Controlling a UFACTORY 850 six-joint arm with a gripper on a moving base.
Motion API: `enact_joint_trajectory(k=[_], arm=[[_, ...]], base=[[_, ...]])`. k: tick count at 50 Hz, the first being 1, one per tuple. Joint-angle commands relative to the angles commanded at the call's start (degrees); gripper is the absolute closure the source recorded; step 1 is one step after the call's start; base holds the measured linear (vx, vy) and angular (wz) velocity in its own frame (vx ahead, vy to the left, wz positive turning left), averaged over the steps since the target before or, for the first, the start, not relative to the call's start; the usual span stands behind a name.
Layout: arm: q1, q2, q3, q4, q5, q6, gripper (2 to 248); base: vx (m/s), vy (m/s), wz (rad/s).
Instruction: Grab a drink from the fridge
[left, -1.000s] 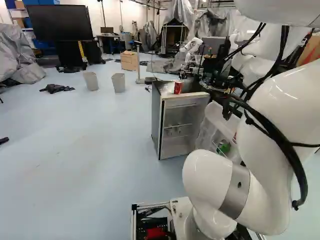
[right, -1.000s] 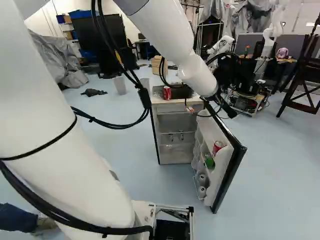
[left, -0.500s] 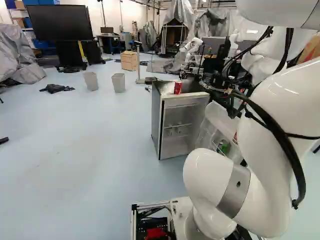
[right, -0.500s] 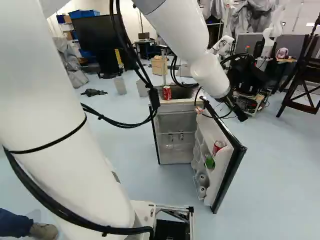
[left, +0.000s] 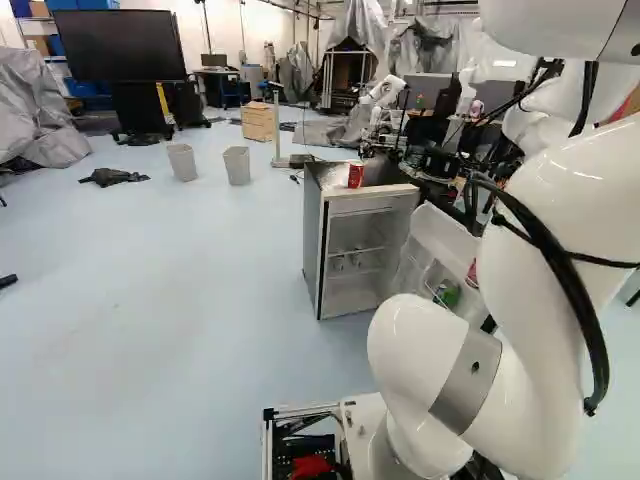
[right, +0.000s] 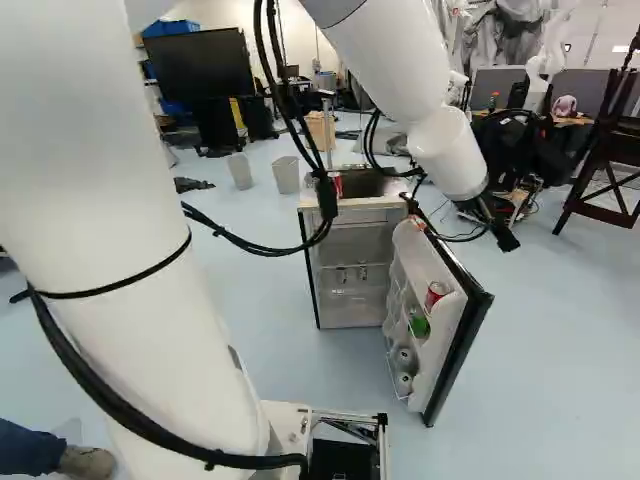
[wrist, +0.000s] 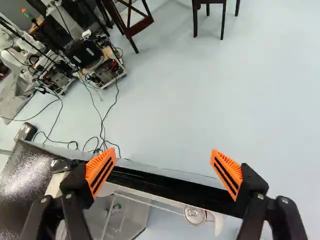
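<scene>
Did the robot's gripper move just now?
Yes, the gripper has moved to the right in the right base view, measured against the fridge door, which stayed put.

Gleams smooth and glossy on the white arm (left: 570, 200), with duller grey metal at the joint band (left: 467, 385). Looks matt and ribbed across the orange pads (wrist: 100, 170), speckled and rough-looking on the fridge top (wrist: 25, 175). Turns to clear, shiny plastic at the door shelf (wrist: 125, 220), bare metal on the can lid (wrist: 195, 215), creased cloth-like folds in the grey cover (left: 35, 110).
</scene>
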Motion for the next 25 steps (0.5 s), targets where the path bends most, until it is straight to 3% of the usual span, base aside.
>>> enact_joint_trajectory(k=[25], arm=[[-1.26, -7.00, -5.59, 0.00, -4.80, 0.00, 3]], base=[[0.000, 0.000, 0.000]])
